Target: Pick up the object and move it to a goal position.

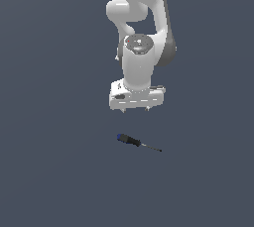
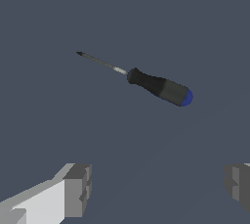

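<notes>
While screwdriver (image 1: 135,141) lies flat on surface, gripper (image 1: 136,108) hangs above, jaws spread, grasping nothing.

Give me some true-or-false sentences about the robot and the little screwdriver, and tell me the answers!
1. The screwdriver lies on the floor. True.
2. The end effector is holding the screwdriver. False: it hangs apart from it, empty.
3. The end effector's fingers are spread apart. True.
4. The handle has a red end. False: the end is blue.
5. In the exterior view, the shaft points to the exterior view's right. True.
</notes>
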Tool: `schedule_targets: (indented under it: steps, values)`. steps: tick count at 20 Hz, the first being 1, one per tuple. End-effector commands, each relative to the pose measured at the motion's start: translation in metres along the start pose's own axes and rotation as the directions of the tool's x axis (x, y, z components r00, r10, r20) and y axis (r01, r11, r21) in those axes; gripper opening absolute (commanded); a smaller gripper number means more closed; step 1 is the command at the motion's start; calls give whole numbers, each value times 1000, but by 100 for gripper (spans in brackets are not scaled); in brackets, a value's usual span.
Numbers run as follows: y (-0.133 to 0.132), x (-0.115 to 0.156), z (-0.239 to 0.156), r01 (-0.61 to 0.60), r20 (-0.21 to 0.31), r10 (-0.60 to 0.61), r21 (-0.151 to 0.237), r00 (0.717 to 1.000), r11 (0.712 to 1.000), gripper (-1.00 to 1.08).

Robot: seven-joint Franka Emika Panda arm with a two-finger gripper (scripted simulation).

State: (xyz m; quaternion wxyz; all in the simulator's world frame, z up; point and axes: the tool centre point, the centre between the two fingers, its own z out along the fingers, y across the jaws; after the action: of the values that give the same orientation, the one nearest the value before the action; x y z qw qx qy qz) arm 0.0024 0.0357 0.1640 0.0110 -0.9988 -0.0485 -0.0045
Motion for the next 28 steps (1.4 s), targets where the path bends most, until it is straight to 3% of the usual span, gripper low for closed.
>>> schedule_targets:
  steps: [1,8,14,21,28]
  values:
    - [0,2,2,28,1,-28,-2,1000,1000,100]
    - [-2,13,12,154,6,-154,-8,988,988,100]
    - [-4,26,24,312,12,-312,-13,950,950,100]
    - [-6,43,42,502,20,-502,-14,865,865,100]
    - [-8,58,60,668,25,-667,-11,744,744,100]
